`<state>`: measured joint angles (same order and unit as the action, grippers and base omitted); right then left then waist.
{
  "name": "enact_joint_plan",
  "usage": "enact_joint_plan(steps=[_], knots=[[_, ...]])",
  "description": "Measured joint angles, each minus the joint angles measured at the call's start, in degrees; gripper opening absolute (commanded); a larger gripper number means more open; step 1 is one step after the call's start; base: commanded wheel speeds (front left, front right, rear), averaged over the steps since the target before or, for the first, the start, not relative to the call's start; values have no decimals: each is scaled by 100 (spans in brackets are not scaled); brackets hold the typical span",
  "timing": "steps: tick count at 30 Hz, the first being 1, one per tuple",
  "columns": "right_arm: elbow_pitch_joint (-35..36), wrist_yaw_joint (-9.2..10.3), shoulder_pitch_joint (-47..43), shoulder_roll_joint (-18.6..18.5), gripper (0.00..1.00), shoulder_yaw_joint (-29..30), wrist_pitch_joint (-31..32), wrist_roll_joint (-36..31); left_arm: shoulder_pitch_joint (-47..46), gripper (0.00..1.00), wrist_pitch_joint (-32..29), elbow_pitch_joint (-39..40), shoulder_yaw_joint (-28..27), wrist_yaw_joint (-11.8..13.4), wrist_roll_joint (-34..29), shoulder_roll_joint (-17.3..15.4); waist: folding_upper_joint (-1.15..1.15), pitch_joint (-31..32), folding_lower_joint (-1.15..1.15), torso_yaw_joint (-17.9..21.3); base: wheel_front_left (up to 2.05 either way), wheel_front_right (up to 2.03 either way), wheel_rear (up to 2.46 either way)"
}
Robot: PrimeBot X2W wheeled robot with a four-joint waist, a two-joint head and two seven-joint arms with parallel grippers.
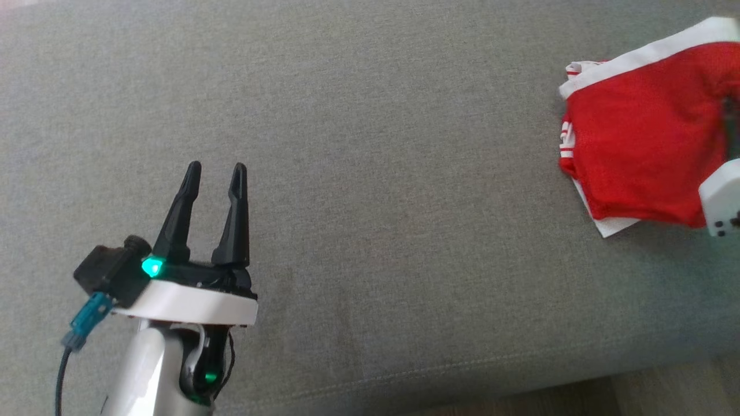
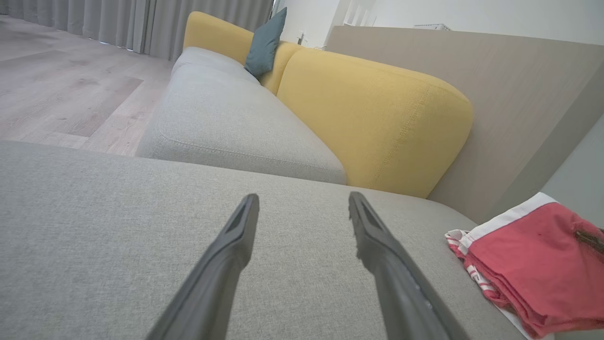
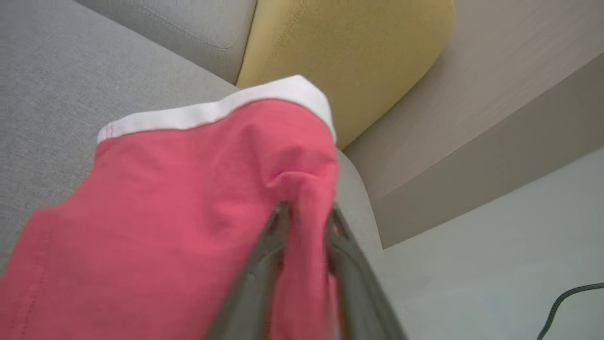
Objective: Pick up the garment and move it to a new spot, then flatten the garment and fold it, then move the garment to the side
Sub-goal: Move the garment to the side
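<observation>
**Red garment pinched at the right edge of the sofa seat**

In the head view, the garment (image 1: pixel 642 133) lies at the upper right of the frame, on the grey sofa seat (image 1: pixel 404 173). It is red, folded into a rough, layered block. A white band runs along its upper edge, and a white strip peeks out beneath its lower edge. Striped trim shows at its left side.

The right gripper (image 3: pixel 306 211) is at the garment's right side. In the right wrist view its jaws are pinching a raised ridge of red cloth, with the fabric bunched between the two dark fingers. In the head view its white housing enters from the right edge of the frame, overlapping the garment's lower right corner.

The left gripper (image 1: pixel 217 167) sits at the lower left of the head view, well apart from the garment. Its jaws are spread with nothing between them. A green light (image 1: pixel 152 267) glows at its base.

In the left wrist view the garment lies at the lower right. A yellow backrest (image 2: pixel 377 118) rises behind the seat at centre, and a teal pillow (image 2: pixel 264 45) leans near the top. A wooden floor (image 2: pixel 61 94) and grey curtains (image 2: pixel 94 19) fill the upper left.
</observation>
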<state>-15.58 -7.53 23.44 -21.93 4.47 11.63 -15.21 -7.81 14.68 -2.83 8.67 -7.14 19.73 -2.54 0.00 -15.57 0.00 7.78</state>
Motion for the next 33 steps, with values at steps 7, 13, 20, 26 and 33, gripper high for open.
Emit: enact_joint_plan(steps=[7,13,20,26,33], knots=[[215,0,-81,204,100,171,-145,-111,-2,100,1,-33,-4,0,1,0,0,72,0,19,0,0,0],[255,0,-73,442,100,227,-392,-141,-1,100,1,-68,-3,0,1,0,0,175,0,16,0,0,0],[468,0,-61,1201,100,157,-918,-16,11,100,1,-91,-21,0,1,1,0,437,0,-17,0,0,0],[647,0,-103,1783,100,10,-1399,261,112,100,1,-94,-42,5,26,1,0,727,0,-101,0,0,0],[751,0,-940,1883,100,-455,-1961,1359,415,100,0,-97,-38,132,59,0,0,1114,0,-274,0,0,0]])
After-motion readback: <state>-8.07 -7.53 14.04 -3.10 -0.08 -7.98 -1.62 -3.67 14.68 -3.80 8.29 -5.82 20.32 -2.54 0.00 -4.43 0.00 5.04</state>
